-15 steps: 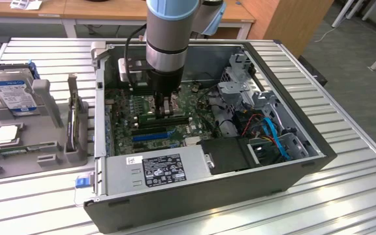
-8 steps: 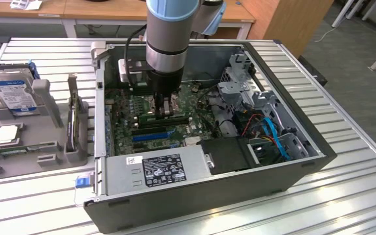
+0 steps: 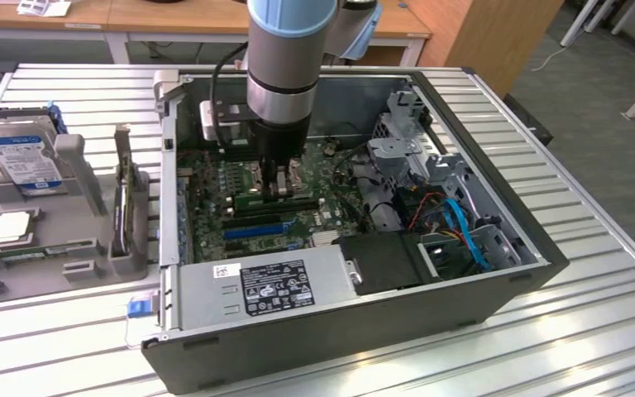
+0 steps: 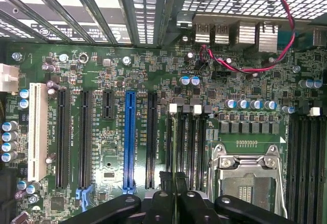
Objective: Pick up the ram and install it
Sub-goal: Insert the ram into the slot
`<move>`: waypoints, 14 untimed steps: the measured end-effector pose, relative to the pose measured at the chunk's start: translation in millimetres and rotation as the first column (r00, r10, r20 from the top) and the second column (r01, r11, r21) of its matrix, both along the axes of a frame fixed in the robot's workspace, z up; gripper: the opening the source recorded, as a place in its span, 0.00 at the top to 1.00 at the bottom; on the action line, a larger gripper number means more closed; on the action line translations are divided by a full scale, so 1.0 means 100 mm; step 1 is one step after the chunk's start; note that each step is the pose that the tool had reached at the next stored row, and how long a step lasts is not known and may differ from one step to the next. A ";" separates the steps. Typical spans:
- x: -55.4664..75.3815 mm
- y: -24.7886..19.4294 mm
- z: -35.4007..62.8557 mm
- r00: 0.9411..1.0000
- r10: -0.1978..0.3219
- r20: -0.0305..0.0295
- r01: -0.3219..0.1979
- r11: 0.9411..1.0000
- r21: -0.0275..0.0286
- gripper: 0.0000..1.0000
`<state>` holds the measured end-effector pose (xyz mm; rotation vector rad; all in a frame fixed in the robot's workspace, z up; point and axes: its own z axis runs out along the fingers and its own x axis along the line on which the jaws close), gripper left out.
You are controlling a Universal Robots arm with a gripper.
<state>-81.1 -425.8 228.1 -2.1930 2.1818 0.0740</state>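
1. Closest to my wrist camera are the claw's black fingers, clenched almost together with only a sliver between them.
2. They hang over the black memory slots of the green motherboard, just beside the silver processor socket.
3. In the exterior view I see the arm reaching straight down into the open computer case, which lies on the slatted metal table.
4. The ram shows as a green strip lying along the slots directly under the fingertips (I cannot tell whether the fingers pinch its edge or only touch it).
5. On the exterior view's left, a grey holder carries a hard drive, well apart from the claw.
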 end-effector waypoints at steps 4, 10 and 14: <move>0.00 -0.001 -0.011 1.000 0.000 0.000 0.000 1.000 0.000 0.88; 0.00 0.000 -0.023 1.000 0.000 0.001 0.000 1.000 0.000 0.88; 0.00 -0.001 -0.035 1.000 0.000 0.001 0.000 1.000 0.000 0.88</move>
